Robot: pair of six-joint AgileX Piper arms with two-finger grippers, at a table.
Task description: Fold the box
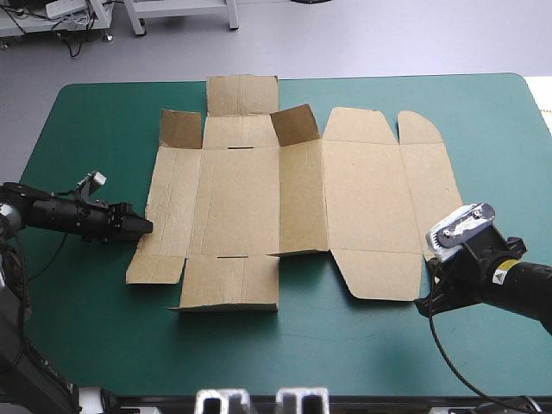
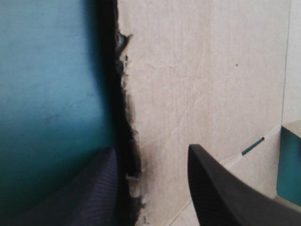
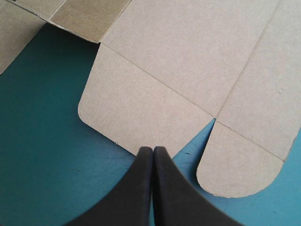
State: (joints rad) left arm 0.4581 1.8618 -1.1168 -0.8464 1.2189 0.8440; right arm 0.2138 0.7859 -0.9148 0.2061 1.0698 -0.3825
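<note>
The brown box (image 1: 259, 198) lies as a cut sheet, mostly flat, mid-table on the teal-green cover (image 1: 103, 121). Two small flaps (image 1: 295, 123) stand raised at its far side. The left gripper (image 2: 150, 149) straddles the sheet's ragged left edge with its fingers apart. The right gripper (image 3: 153, 149), its fingers pressed together, rests just off the near right flap.

From above I can see the tips of the right gripper (image 3: 153, 150). Both wrist views crop the box (image 3: 188, 70).

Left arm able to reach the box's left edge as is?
Probably yes. The left gripper sits at that edge of the box, fingers open, one over it, one over the teal-green cover; nothing blocks.
</note>
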